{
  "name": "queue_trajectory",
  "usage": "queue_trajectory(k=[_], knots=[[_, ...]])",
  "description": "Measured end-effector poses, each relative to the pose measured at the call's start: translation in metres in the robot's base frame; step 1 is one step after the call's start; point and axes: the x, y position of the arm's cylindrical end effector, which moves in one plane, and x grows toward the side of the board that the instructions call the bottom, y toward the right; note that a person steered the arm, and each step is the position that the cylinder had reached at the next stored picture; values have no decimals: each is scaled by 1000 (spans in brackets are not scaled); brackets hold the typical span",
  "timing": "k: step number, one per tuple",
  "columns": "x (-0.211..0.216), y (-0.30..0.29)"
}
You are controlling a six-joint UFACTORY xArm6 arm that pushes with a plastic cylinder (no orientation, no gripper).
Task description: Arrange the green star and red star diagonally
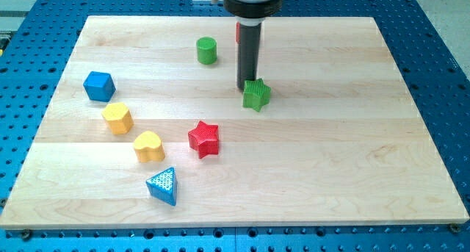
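The green star point(257, 95) lies on the wooden board a little above and right of the middle. The red star point(204, 139) lies below and to the left of it, on a diagonal. My tip point(246, 87) stands right at the green star's upper left edge, touching it or nearly so. The dark rod rises from there to the view's top.
A green cylinder point(207, 51) stands left of the rod. A red block point(238, 33) is mostly hidden behind the rod. A blue cube point(98, 85), a yellow block point(117, 117), a yellow heart point(149, 146) and a blue triangle point(163, 186) lie at the left.
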Motion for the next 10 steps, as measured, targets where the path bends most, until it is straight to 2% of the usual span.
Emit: queue_trajectory(k=[1,3,6,7,8,9,10], knots=[[-21,-7],[-43,-80],[-52,-81],[-17,-94],[62,-74],[108,-73],[123,-70]])
